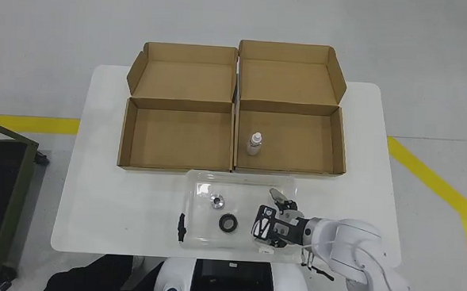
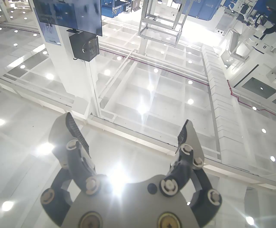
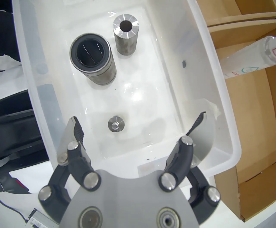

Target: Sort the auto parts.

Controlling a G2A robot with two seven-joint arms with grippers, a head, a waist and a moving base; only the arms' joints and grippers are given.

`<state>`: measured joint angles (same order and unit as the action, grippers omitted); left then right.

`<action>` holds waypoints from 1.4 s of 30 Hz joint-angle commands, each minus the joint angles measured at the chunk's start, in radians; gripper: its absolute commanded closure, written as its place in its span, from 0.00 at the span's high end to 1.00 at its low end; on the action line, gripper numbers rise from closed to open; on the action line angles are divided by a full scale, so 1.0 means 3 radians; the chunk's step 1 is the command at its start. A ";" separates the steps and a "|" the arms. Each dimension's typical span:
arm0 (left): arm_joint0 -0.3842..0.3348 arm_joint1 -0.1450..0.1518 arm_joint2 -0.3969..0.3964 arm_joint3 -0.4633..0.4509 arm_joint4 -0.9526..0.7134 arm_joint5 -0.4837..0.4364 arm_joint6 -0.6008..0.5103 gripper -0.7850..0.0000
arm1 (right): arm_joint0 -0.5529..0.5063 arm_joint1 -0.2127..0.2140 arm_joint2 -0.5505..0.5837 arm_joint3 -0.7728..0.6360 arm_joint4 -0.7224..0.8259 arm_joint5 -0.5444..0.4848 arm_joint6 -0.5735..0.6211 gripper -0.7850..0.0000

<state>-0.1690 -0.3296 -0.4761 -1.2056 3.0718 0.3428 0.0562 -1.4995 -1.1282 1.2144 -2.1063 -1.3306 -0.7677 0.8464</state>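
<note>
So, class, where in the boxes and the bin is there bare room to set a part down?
Left cardboard box: floor wholly bare. Right cardboard box: free apart from the white bottle by its left wall. Clear bin: mostly bare, with bearing and metal sleeve close together and a small stud below the open right gripper.

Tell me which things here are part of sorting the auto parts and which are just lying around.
Job: clear bin, linear bearing, steel sleeve, small metal pin, empty cardboard box, second cardboard box holding a white bottle, right gripper.
Lying about: small black piece beside the bin, dark cart beside the table, grey device with a cable.
</note>
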 commanded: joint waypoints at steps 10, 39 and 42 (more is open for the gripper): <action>0.0000 0.0000 0.0000 0.0000 0.0000 0.0000 0.0000 1.00 | 0.0195 0.0010 -0.0173 0.0207 0.0143 0.0028 0.0181 0.74; 0.0000 0.0000 0.0000 0.0000 0.0000 0.0000 0.0000 1.00 | 0.0373 0.0083 -0.0406 0.0310 0.0343 0.0074 0.0567 0.09; 0.0000 0.0000 0.0000 0.0000 0.0000 0.0000 0.0000 1.00 | 0.0382 0.0092 -0.0419 0.0283 0.0346 0.0081 0.0570 0.00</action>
<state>-0.1690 -0.3296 -0.4761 -1.2056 3.0718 0.3428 0.0562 -1.3857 -1.1014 1.0899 -2.0175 -1.2260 -0.7439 1.0176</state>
